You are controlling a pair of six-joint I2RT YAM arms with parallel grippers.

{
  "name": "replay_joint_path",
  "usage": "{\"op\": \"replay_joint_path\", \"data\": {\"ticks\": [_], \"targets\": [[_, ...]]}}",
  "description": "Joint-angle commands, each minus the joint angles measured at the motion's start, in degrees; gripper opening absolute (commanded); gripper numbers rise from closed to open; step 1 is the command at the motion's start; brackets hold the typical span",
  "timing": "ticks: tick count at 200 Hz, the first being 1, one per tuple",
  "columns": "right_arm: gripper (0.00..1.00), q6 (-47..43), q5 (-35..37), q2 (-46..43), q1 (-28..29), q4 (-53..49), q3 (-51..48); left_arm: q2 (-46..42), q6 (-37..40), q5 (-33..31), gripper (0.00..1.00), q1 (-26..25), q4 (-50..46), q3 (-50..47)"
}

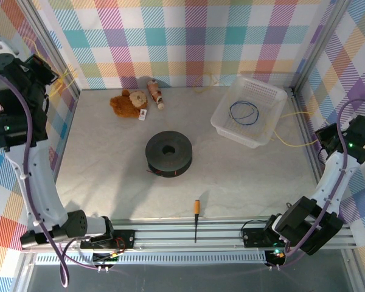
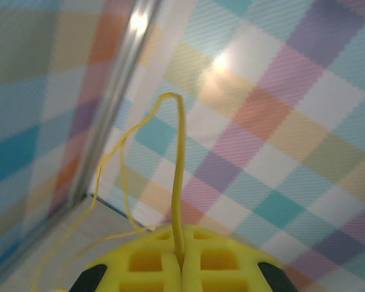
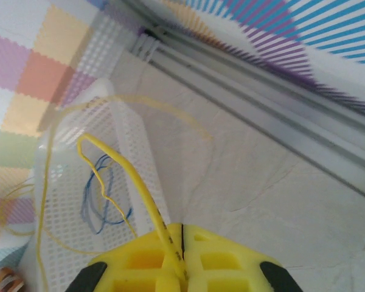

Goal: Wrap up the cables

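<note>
Thin yellow cables show at both sides. My left gripper is raised at the far left corner by the wall. In the left wrist view its yellow fingers are shut on a yellow cable that rises, bends over and trails down to the table. My right gripper is at the right edge, shut on another yellow cable leading toward the basket. In the right wrist view that cable arches up from the closed fingers, and thinner yellow strands loop over the basket.
A white mesh basket at the back right holds a blue wire loop. A black tape roll lies mid-table, a teddy bear and a small bottle at the back, and a screwdriver by the front rail.
</note>
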Motion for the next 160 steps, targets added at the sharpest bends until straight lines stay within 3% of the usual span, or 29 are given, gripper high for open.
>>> {"op": "replay_joint_path", "data": {"ticks": [1, 29, 55, 102, 147, 160], "targets": [[0.00, 1.5, -10.8, -1.1, 0.7, 4.4, -0.3, 0.2, -5.2, 16.5, 0.00, -0.2, 6.4, -3.3], [0.00, 0.6, -13.8, -2.6, 4.4, 3.4, 1.7, -1.4, -8.4, 23.1, 0.00, -6.8, 15.4, -11.0], [0.00, -0.8, -12.4, -3.7, 9.8, 3.1, 5.8, -1.7, -6.6, 22.2, 0.00, -15.6, 17.5, -14.0], [0.00, -3.3, -4.5, 4.7, 17.5, 4.4, 12.4, -2.5, -2.2, 16.8, 0.00, -27.4, 17.6, -18.5], [0.00, -4.0, 6.5, 16.8, 22.8, 6.2, 17.3, -3.3, -0.2, 15.6, 0.00, -32.0, 17.0, -21.4], [0.00, -5.1, 12.6, 18.1, 25.4, 8.5, 16.5, -3.5, 0.2, 15.9, 0.00, -32.9, 17.5, -22.4]]}}
